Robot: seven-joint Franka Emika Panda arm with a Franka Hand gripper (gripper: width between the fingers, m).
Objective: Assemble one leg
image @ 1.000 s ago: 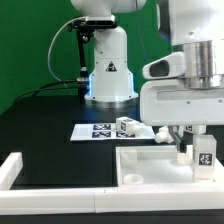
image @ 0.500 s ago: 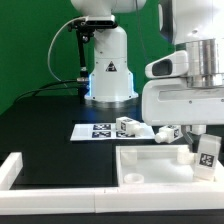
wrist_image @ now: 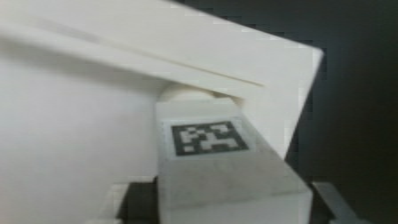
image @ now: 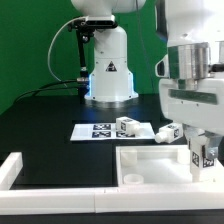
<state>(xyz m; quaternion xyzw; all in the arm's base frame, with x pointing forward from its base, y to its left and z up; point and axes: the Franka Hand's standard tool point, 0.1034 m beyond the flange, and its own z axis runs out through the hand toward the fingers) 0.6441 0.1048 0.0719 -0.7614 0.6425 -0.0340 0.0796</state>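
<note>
The marker board [image: 95, 131] lies centre, a spare leg [image: 127, 126] at its three o'clock and the square panel [image: 150, 168] at its five o'clock. Over the panel's right corner, the gripper [image: 205, 160] is clamped on the leg [image: 206, 152]. It has twisted since a second ago, and the leg is upright again after tilting, so it is probably being screwed in.

exterior view is bright and evenly lit, light seems to come from above. my white arm housing [image: 195, 100] is near blown out, hardly any surface detail. black desk [image: 40, 130] stays dark, faint sheen only. blue glow at the foot of my base [image: 108, 70]. low resolution, soft all over. wrist view is dimmer and blurry: leg [wrist_image: 214, 175] too close, its tag smeared, grey shadow along the panel [wrist_image: 80, 130] rim.
</note>
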